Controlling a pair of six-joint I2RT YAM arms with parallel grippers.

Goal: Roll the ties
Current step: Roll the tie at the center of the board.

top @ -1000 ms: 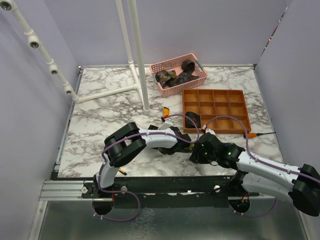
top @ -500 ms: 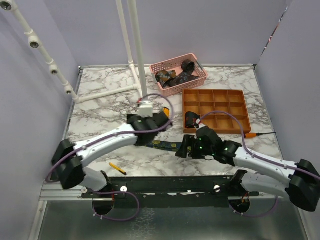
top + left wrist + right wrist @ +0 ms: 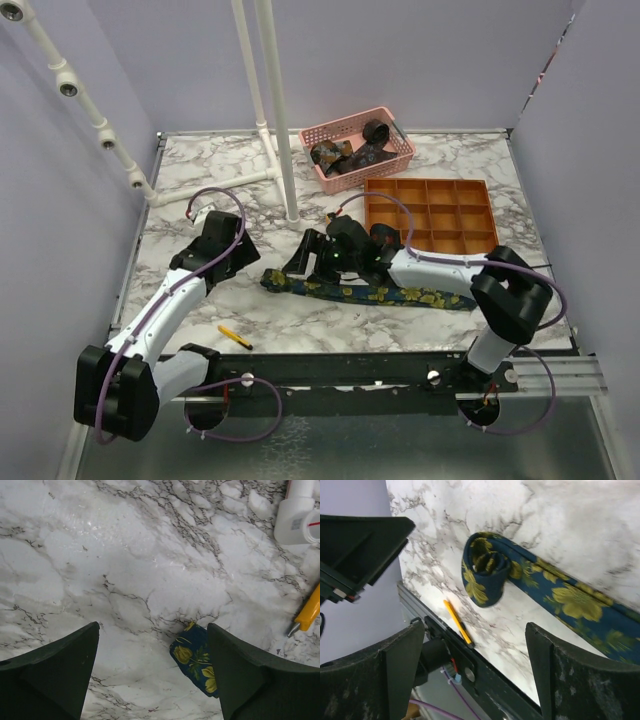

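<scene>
Just left of the orange compartment tray [image 3: 430, 222], on its near side, the right gripper [image 3: 475, 635] hangs with its fingers [image 3: 580, 690] spread wide and holding nothing. It sits above the loosely curled end [image 3: 485, 577] of the navy floral tie [image 3: 400, 294]. Further left of the tray, the left gripper [image 3: 152, 645] is likewise released, its fingers [image 3: 250, 680] apart. Only the tip of the tie shows beside one of them, untouched. The tie itself lies flat on the marble table [image 3: 200, 200] along the tray's near edge and past its left corner.

We judge the curl the weak point. It is slack and lopsided, with nothing pinning it, so it may spring open. If a finger comes down off-centre, it could drag the fabric instead of turning it, and the coil would wind crooked. A yellow pencil-like tool [image 3: 235, 337] lies further toward the near edge than the curl, and a low sweep could knock it.

From above, the right arm hides the tray's near-left corner. We see something dark there, but cannot tell whether it is a coiled tie. The pink basket [image 3: 322, 170] behind the tray holds dark fabric too tangled to count. Neither wrist view shows how high the fingers stand above the cloth.
</scene>
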